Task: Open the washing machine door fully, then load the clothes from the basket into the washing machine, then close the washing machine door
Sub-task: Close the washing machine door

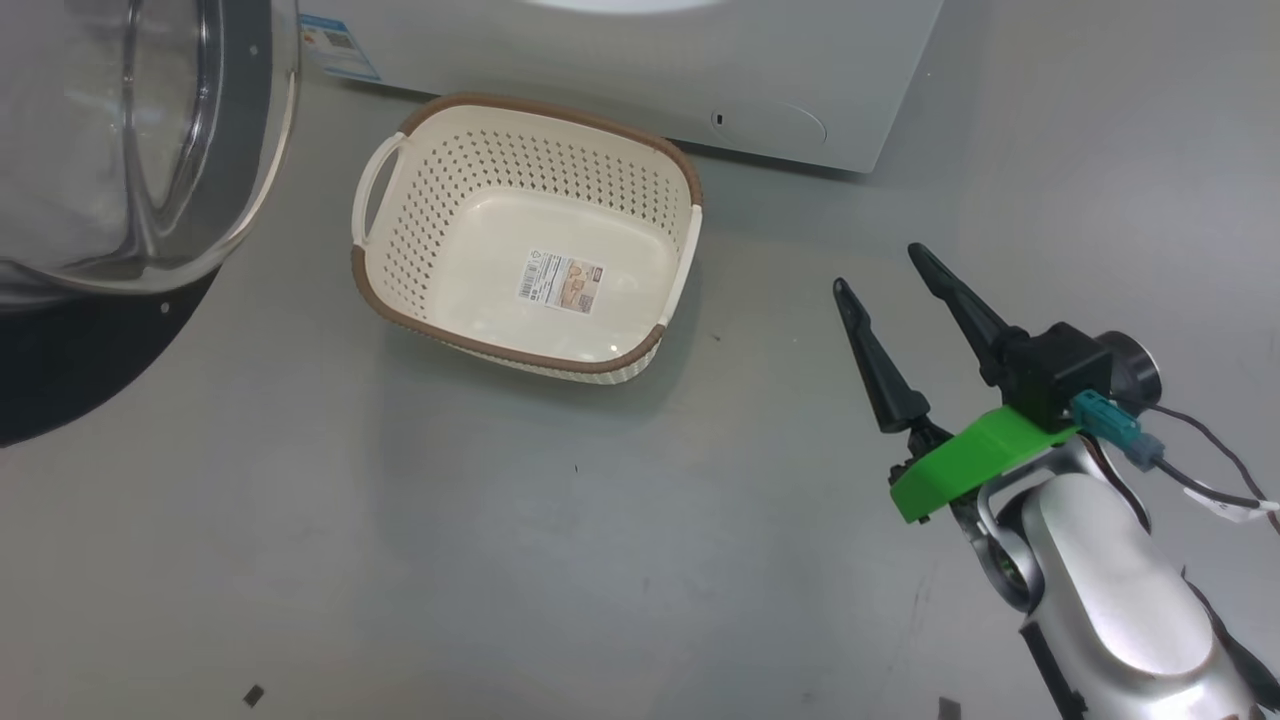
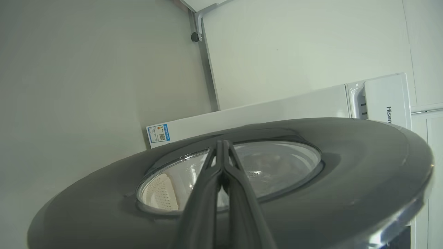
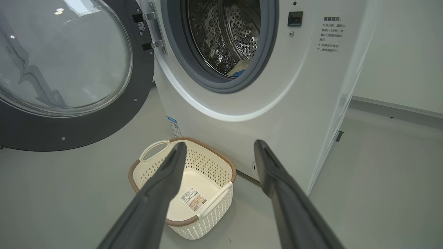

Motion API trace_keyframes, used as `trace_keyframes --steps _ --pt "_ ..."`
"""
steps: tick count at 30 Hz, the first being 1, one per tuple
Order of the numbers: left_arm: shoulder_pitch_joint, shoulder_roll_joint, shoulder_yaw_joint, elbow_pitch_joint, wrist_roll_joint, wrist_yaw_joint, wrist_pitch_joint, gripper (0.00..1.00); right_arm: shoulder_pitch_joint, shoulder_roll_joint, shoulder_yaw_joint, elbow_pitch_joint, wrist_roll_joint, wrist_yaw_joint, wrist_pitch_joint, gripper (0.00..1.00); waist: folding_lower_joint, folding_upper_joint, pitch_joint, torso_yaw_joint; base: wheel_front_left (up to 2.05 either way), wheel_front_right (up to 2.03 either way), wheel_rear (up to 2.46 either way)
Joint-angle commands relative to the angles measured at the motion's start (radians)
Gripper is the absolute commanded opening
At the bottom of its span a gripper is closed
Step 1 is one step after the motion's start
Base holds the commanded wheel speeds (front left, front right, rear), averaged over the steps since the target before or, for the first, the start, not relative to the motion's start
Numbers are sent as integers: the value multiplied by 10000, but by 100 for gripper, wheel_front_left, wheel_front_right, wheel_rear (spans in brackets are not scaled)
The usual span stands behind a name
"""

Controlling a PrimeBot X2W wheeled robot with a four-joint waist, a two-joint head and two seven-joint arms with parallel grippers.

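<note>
- The washing machine door [image 3: 69,131] is hanging wide open, swung out to the left of the washing machine [image 3: 277,114], with its glass bowl bulging toward the near side.
- The clothes [image 3: 238,72] are lying low in the steel drum [image 3: 225,31], far behind the grey gasket [image 3: 180,52]. Just a pale yellow and blue scrap of them is showing.
- The basket [image 1: 440,210] is sitting upright on the grey floor [image 1: 500,550], just in front of the machine, with nothing in it but the sticker [image 1: 560,282] on its bottom.
- My right claw [image 1: 876,266] is hovering to the right of the basket and nearer than it, apart from it and from the machine.
- My right claw's fingers are spreading wide and gripping nothing.
- My right forearm is rising from the near right, with the fingers pointing far and slightly left, toward the machine's lower front.
- My left claw [image 2: 222,143] is reaching across the black ring of the door's outer face, its tips over the edge of the glass. I cannot tell whether it is touching.
- My left claw's fingers are pressing together, with nothing between them.
- I am counting one door, one basket, one machine, one bundle of clothes and two claws with two fingers each.
</note>
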State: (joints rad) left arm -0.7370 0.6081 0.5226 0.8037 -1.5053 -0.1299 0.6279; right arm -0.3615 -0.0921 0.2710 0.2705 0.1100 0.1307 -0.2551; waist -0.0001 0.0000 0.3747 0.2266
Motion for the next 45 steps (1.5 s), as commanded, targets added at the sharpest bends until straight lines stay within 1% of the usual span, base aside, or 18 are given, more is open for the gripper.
trace_keyframes --steps 1,5,6,11,15,25,37,45 --pt "187 504 56 -531 -86 -8 226 0 -43 153 135 -262 79 0 -67 100 1 0 -30 9 0 0 0" --pt "564 230 -191 -1124 -85 -8 503 0 -3 191 76 -255 103 0 -67 100 1 0 -119 36 0 0 0" --pt "695 61 -246 -1386 -176 -8 626 0 6 216 77 -245 122 0 -67 100 1 0 -185 37 0 0 0" --pt "971 -255 -329 -2052 -440 -8 1022 0 14 271 70 -252 199 0 -67 100 1 0 -321 22 0 0 0" --pt "1236 -645 -345 -2775 -804 -8 1479 0 68 321 56 -250 265 0 -67 100 1 0 -472 1 0 0 0" --pt "1781 -1485 -637 -4183 -1046 -8 1978 0 137 380 10 -346 345 0 -67 100 1 0 -570 -137 0 0 0" --pt "2257 -2619 -1040 -5371 -1261 -8 2154 0 206 411 -52 -450 426 0 -67 100 1 0 -693 -736 0 0 0" --pt "2431 -3235 -1219 -5692 -1373 -7 2090 0 278 416 11 -507 567 0 -67 100 1 0 -862 -1264 0 0 0"
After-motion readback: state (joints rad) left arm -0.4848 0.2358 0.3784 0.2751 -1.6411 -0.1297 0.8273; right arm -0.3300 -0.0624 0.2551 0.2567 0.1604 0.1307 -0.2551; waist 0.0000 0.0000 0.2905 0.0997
